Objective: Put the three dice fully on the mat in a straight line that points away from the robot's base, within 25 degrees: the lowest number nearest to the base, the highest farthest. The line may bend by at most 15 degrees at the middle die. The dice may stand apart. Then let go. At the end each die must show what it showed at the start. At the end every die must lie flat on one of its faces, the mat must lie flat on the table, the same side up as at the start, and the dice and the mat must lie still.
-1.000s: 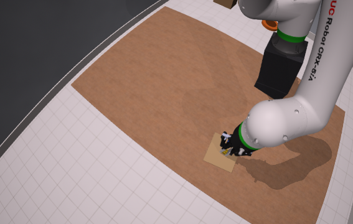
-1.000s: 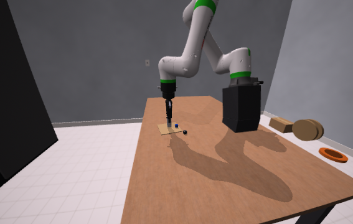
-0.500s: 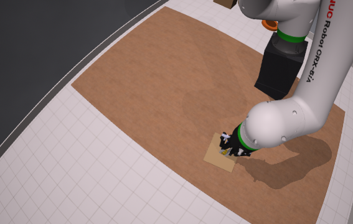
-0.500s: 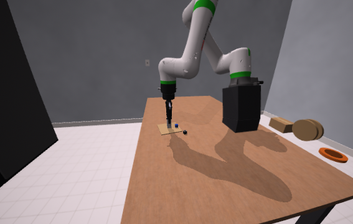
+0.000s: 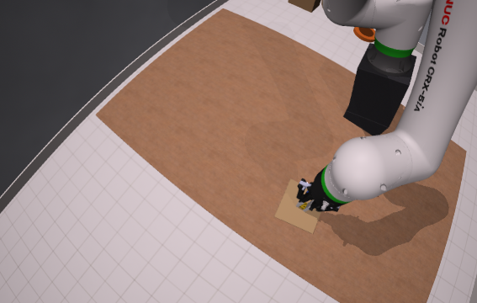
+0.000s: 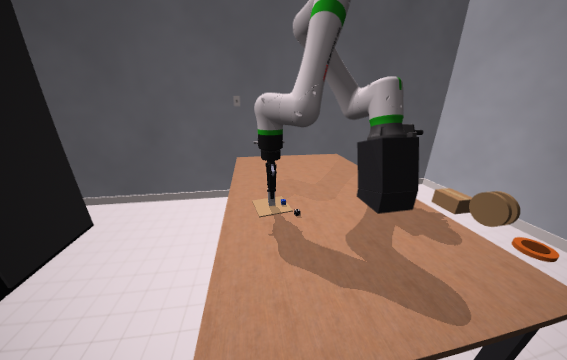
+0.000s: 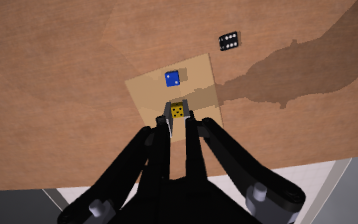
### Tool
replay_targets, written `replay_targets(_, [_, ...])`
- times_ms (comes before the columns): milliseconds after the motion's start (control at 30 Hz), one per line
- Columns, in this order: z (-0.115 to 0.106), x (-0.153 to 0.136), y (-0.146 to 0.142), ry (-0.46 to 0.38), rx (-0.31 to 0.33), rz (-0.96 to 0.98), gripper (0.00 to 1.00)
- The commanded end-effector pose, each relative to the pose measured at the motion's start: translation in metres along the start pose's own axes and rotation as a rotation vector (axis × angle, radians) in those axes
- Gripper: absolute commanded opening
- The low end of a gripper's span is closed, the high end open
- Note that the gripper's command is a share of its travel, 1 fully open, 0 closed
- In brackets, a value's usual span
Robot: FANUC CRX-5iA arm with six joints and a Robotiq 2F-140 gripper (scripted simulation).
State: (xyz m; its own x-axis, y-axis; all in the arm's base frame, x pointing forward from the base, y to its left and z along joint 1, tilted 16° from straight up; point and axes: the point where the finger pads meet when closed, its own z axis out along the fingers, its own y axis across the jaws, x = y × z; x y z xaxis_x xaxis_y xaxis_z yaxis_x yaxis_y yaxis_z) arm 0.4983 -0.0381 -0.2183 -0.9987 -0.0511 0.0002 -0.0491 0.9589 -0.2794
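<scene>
Wrist view: gripper (image 5: 304,203) (image 6: 271,199) (image 7: 177,108) pinches a cubic yellow die (image 5: 304,205) (image 7: 177,110).

Left of the frame's middle, the black two-finger gripper (image 6: 271,198) points straight down over the thin, square tan mat (image 6: 266,208) on the brown wooden table (image 6: 363,280). A small blue die (image 6: 283,202) sits on the mat just right of the fingertips, and a small black die (image 6: 297,212) lies on the wood just off the mat's right edge. At the frame's right, a flat orange ring (image 6: 519,246) lies on the pale tiled floor (image 6: 148,260).
</scene>
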Motion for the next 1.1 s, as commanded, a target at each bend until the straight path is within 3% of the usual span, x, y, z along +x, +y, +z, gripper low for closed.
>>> replay_targets(0, [-0.0001,-0.0002,0.0,0.0,0.0,0.0,0.09])
replay_targets(1067, [0.0036,-0.0002,0.0,0.0,0.0,0.0,0.09])
